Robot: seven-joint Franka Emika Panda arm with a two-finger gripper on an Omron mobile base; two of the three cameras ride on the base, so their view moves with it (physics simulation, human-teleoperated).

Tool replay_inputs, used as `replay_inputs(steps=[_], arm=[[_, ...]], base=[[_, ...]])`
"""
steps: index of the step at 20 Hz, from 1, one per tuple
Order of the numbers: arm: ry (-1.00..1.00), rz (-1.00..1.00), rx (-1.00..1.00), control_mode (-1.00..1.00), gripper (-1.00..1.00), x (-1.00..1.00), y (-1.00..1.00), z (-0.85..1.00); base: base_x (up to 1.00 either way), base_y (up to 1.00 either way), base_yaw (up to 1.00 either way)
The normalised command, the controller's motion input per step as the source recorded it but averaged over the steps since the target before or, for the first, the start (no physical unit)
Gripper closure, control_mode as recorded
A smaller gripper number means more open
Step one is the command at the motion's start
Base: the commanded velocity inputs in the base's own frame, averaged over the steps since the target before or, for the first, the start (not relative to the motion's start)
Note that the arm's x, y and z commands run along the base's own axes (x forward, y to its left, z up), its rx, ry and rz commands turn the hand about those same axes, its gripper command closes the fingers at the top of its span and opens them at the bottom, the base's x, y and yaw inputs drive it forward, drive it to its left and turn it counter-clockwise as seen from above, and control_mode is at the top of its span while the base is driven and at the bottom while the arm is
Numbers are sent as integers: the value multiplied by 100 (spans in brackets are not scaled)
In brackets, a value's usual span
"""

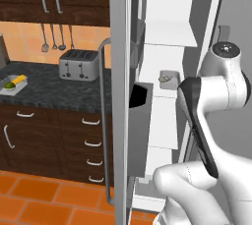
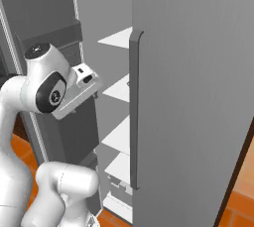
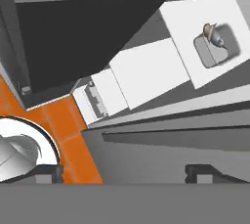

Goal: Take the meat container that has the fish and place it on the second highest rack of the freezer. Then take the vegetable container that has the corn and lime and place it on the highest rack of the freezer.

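Observation:
The meat container (image 1: 168, 78), a small grey tray with the fish (image 3: 211, 32) in it, rests on the second visible white shelf (image 1: 165, 91) from the top inside the open freezer (image 1: 172, 3). It also appears as the grey container (image 3: 217, 47) at the upper right of the hand view. My gripper (image 3: 124, 174) is open and empty, well back from that tray and looking down along the shelves. The vegetable container (image 1: 7, 90) sits on the dark counter at the far left, holding the yellow corn (image 1: 18, 79) and the green lime (image 1: 9, 85).
The freezer's left door (image 1: 120, 96), with a dark bin (image 1: 140, 102) and a long bar handle (image 1: 104, 121), stands between the counter and the shelves. The right door (image 2: 198, 97) stands close on the other side. A toaster (image 1: 78, 64) sits on the counter.

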Motion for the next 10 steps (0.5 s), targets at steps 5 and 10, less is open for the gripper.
replay_inputs(steps=[5, 10], arm=[[2, -76, 20, -100, -100, -70, 1, 0], [6, -58, 32, -100, -100, -92, 3, 8]], base=[[0, 0, 0], [0, 0, 0]])
